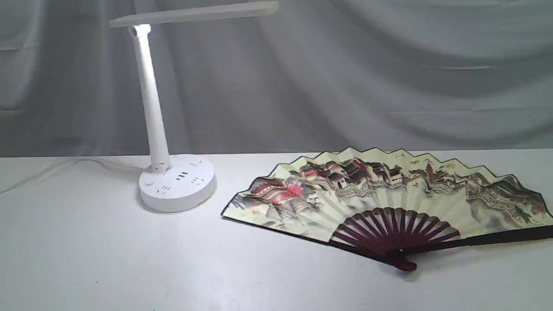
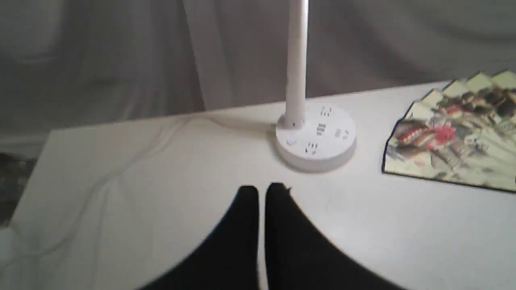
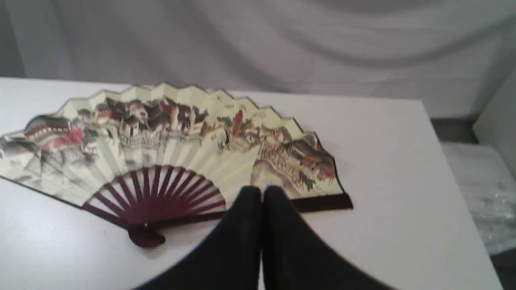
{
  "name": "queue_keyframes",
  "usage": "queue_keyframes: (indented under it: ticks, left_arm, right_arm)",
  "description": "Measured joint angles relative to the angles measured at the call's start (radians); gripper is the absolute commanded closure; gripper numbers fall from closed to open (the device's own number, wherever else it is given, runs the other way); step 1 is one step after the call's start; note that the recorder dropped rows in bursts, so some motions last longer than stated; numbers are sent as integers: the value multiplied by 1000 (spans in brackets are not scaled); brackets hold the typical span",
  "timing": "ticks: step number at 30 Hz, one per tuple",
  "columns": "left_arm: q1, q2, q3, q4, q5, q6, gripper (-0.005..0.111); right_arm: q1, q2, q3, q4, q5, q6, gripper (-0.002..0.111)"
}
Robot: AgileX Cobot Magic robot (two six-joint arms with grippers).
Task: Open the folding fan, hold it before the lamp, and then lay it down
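Observation:
The folding fan (image 1: pixel 389 194) lies spread open and flat on the white table (image 1: pixel 86 259), its maroon ribs and pivot toward the front; its painted leaf (image 3: pixel 161 133) also fills the right wrist view and one end (image 2: pixel 451 137) shows in the left wrist view. The white lamp (image 1: pixel 173 181) stands to the fan's left, stem upright, bar head above. No arm appears in the exterior view. My left gripper (image 2: pixel 262 191) hovers shut short of the lamp base (image 2: pixel 316 139). Over the fan's near edge, my right gripper (image 3: pixel 263 191) is shut on nothing.
A grey draped cloth (image 1: pixel 345 77) hangs behind the table. The lamp's white cord (image 1: pixel 65 166) trails along the back left of the table. The table's right edge (image 3: pixel 455 169) drops off beside the fan, with pale wrapped items (image 3: pixel 483 189) below.

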Motion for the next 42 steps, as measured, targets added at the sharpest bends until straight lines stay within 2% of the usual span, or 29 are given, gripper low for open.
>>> queue_keyframes:
  ticks: [12, 20, 27, 34, 42]
  left_arm:
    - [0, -456, 0, 0, 113, 0, 107]
    - [0, -714, 0, 0, 134, -2, 107]
    - [0, -727, -8, -6, 239, -2, 107]
    - [0, -727, 0, -14, 253, -2, 107]
    - [0, -727, 0, -14, 253, -2, 107]
  right_arm:
    - [0, -379, 0, 12, 133, 0, 108]
    - [0, -603, -1, 13, 190, -18, 108]
    - [0, -733, -2, 13, 270, -19, 108]
    - [0, -733, 51, 13, 316, -42, 108]
    - [22, -733, 149, 11, 281, -45, 108]
